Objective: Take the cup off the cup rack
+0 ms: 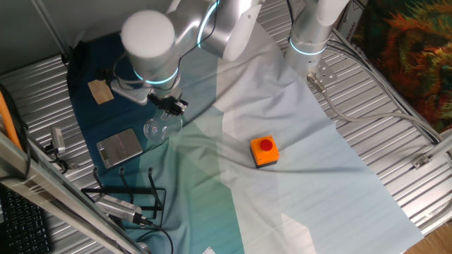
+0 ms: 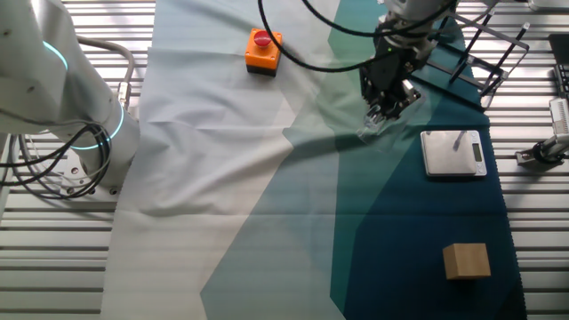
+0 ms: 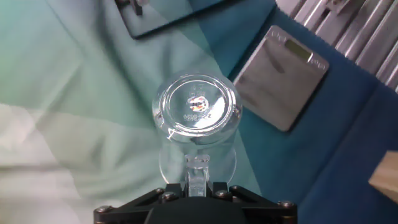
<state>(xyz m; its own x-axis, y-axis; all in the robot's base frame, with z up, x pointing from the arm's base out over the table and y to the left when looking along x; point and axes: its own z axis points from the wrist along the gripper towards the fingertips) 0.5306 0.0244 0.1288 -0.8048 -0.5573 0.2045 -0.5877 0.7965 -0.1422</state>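
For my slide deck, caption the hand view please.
Claw grips the clear cup above the teal cloth, beside the grey metal square.

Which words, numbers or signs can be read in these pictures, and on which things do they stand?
No text can be read in any view.
Cup: faint raised marks on its base in the hand view, too blurred to read.
Grey scale: a small display strip on one edge, showing nothing readable.
Orange button box: no label visible.
Wooden block: plain.
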